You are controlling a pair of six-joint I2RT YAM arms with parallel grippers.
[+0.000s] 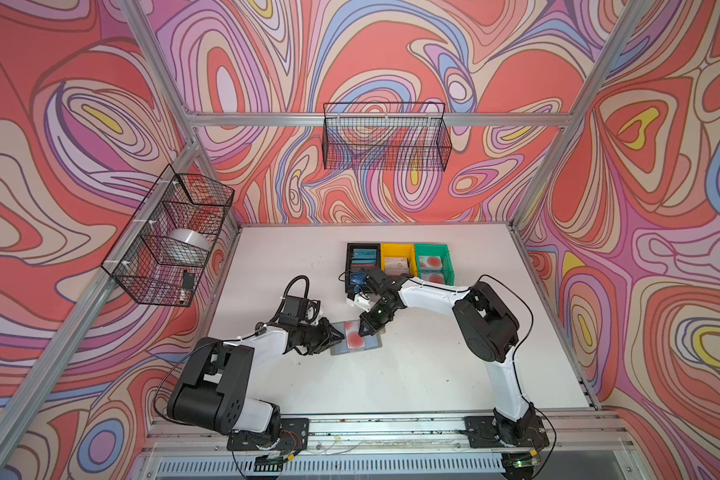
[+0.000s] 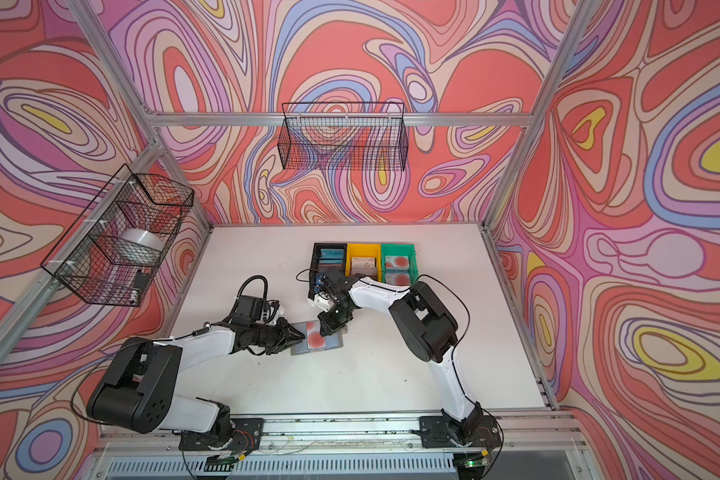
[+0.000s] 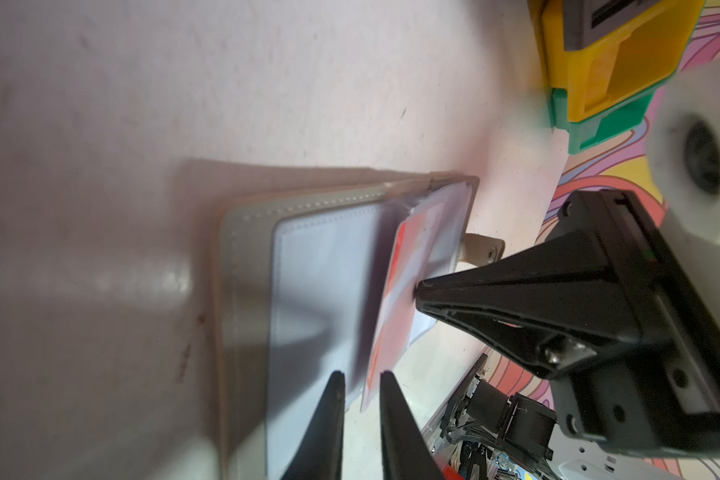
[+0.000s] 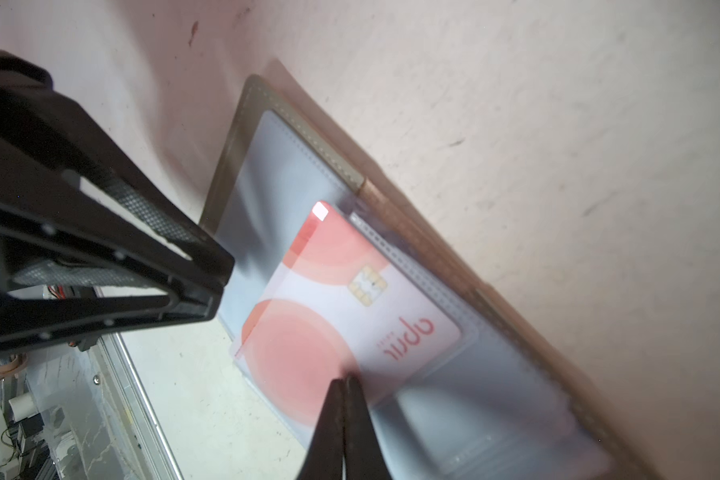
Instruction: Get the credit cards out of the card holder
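While the card holder (image 3: 246,216) lies open on the scuffed white tabletop (image 1: 391,386) under both tools' tips, the right tool (image 4: 345,380) is closed, its tips pressing on a pale, red-blotched credit card (image 4: 329,299) in a clear sleeve; the left tool (image 3: 360,374) stands slightly parted, a sleeve's edge in its gap; coloured bins (image 1: 396,247) sit beyond the right tool; swirl-patterned walls (image 1: 80,124) enclose everything.

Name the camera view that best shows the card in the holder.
Right wrist view: the red-blotched card is close, chip and lettering legible. The left wrist view shows it blurred and steeply angled; both top views show only small red blotches.
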